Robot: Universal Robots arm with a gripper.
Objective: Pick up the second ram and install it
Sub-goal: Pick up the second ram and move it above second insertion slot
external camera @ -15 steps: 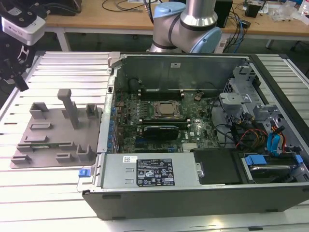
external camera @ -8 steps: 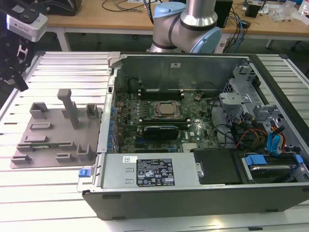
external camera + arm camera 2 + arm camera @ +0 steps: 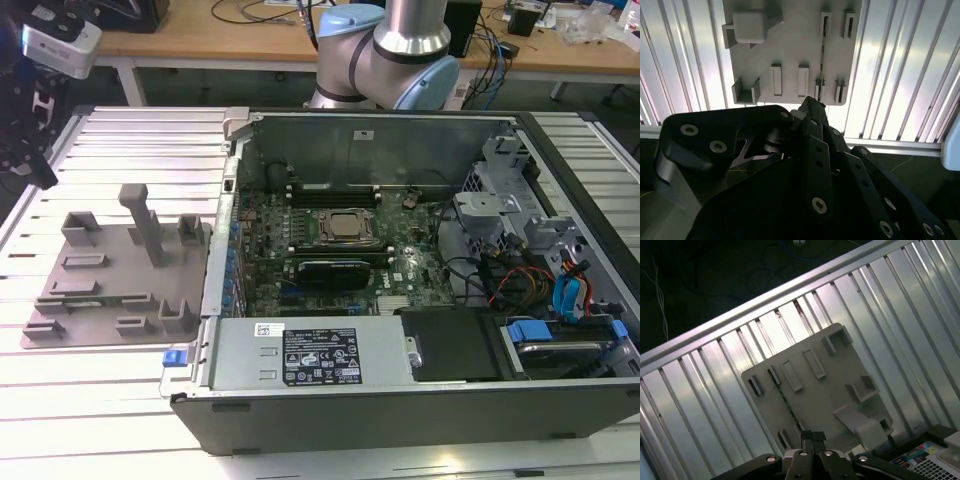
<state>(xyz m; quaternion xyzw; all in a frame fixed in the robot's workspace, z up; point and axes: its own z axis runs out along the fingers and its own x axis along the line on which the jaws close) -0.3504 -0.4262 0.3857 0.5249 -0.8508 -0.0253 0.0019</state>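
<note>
First wrist view: your gripper [image 3: 813, 435] hangs with its fingers pinched together, nothing in them. The second ram [image 3: 785, 399] stands on edge in the grey holder [image 3: 840, 360] just below the tips, with its long axis running straight out from them.

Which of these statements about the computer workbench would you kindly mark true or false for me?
1. The computer case lies open on the slatted table. True.
2. The gripper holds the memory stick. False: the stick stands on edge in the grey tray, with the gripper above it.
3. The gripper is inside the case. False: it hangs over the tray, to the exterior view's left of the case.
4. A processor socket sits on the board inside the case. True.
</note>
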